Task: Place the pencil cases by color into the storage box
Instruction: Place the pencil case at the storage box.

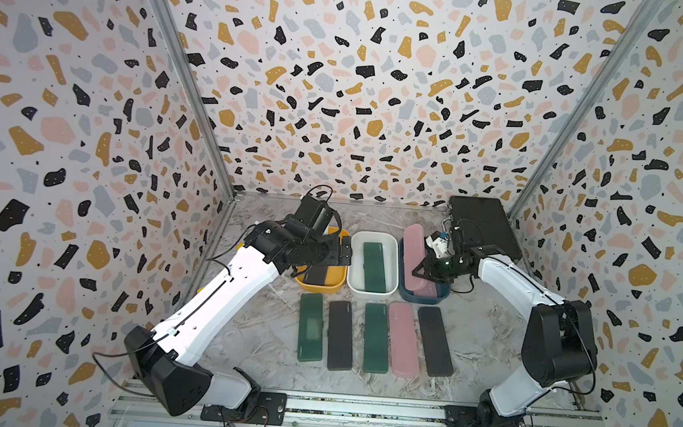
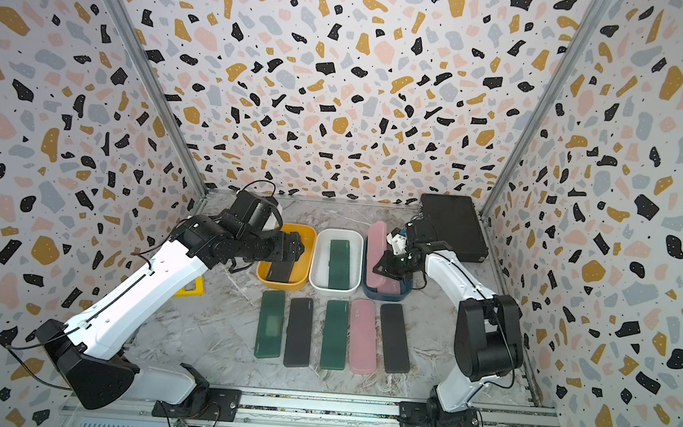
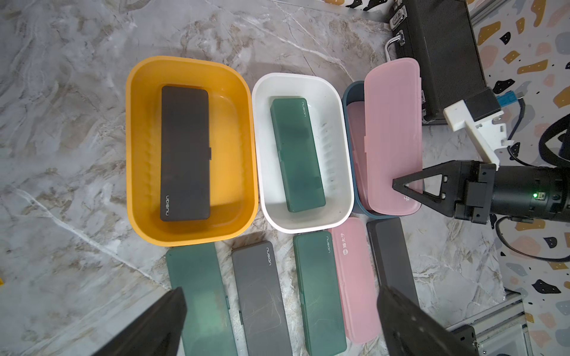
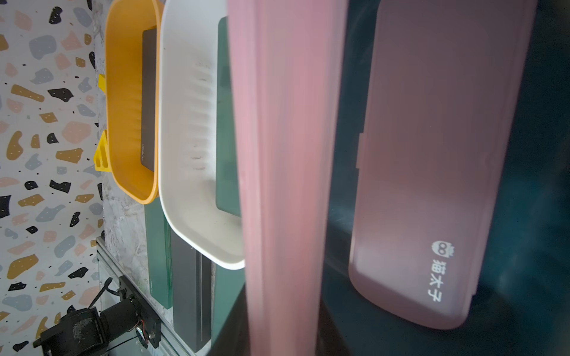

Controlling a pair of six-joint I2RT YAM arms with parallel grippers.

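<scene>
Pinching the near end of a pink pencil case (image 3: 391, 132), the right gripper (image 3: 398, 185) has its jaws drawn in tight on the thin edge. The case is tilted over the blue box (image 1: 425, 298), its far end poking above the far rim toward the black briefcase (image 1: 484, 226). A second pink case (image 4: 431, 154) lies flat on that box's floor beneath it.

Left gripper (image 3: 280, 291): spread as wide as it goes, nothing in it, hanging above the yellow box (image 3: 132, 148). Its fingers (image 3: 154, 326) show only as dark wedges.

Yellow box: one boxed black case (image 3: 185, 154). White box (image 3: 257, 138): one boxed green case (image 3: 296, 154). Row on the table in front of the boxes, from the left arm's side: green case A (image 1: 311, 327), black case B (image 1: 340, 334), green case C (image 1: 376, 337), pink case D (image 1: 403, 339), black case E (image 1: 435, 340), side by side, lengthwise.

Hidden or unclear:
- In both top views the left arm (image 1: 234, 281) covers most of the yellow box's contents.
- In the right wrist view the held case is a blurred band across the middle and cuts off part of the boxed green case.
- I cannot tell whether the held case rests on the rim or on the case below.
- The shape of a small yellow thing (image 2: 190, 288) by the left arm is unclear.

Surface: grey-white marbled tabletop (image 1: 263, 333). Three walls (image 1: 383, 80) in terrazzo print. A metal rail (image 1: 357, 412) along the near edge carries both arm bases.
</scene>
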